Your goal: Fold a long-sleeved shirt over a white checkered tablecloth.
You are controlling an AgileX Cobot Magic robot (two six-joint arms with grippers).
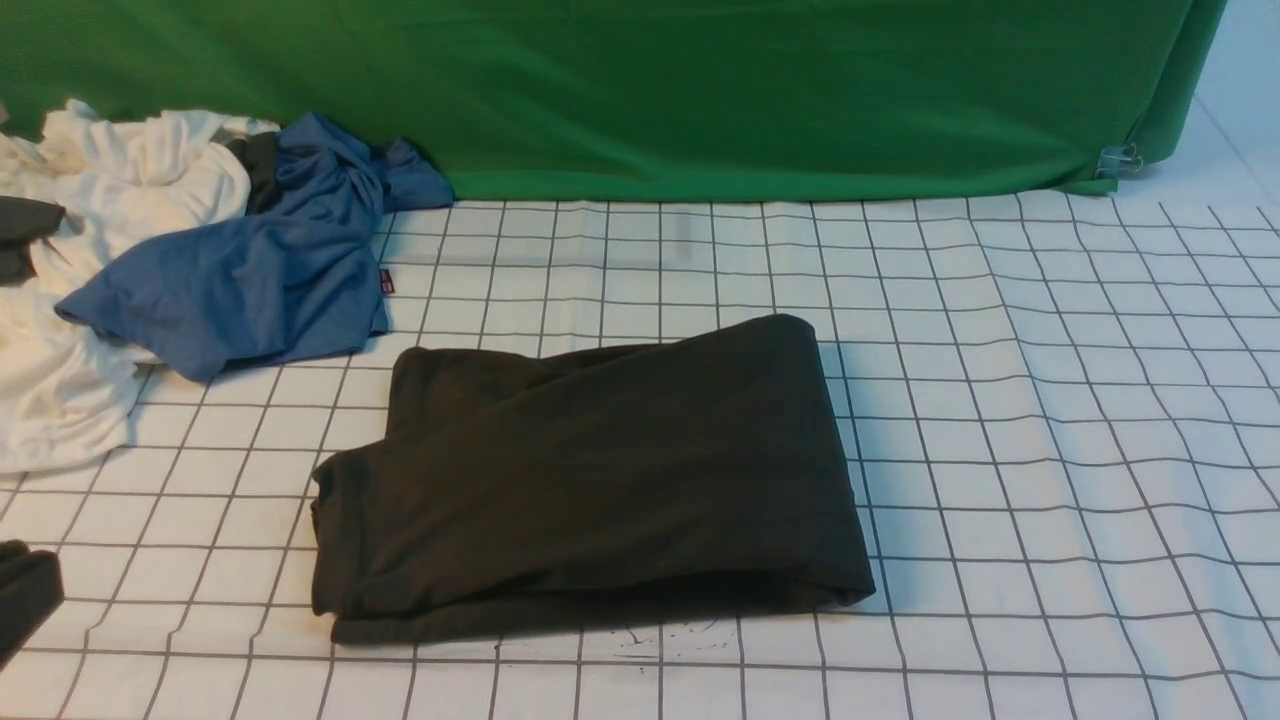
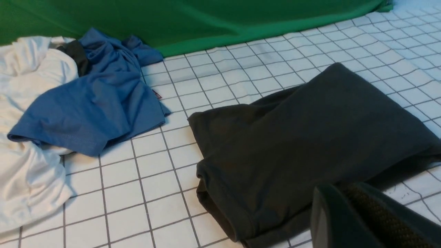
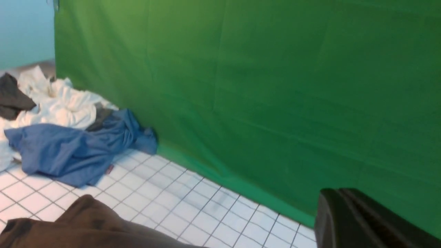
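Note:
The long-sleeved shirt (image 1: 590,480) is dark charcoal and lies folded into a thick rectangle in the middle of the white checkered tablecloth (image 1: 1050,420). No print or label shows on it. My left gripper (image 2: 344,187) is shut and holds nothing; it hovers high above the cloth, to the left of the shirt (image 2: 303,137). In the front view a dark corner of it shows at the lower left edge (image 1: 25,595). My right gripper (image 3: 339,191) is shut and empty, raised and facing the green backdrop, with a corner of the shirt (image 3: 86,224) below it. It does not show in the front view.
A pile of crumpled white garments (image 1: 110,190) with a blue garment (image 1: 260,270) on top lies at the back left of the cloth. A green fabric backdrop (image 1: 700,90) closes off the far side, clipped at its right end (image 1: 1120,158).

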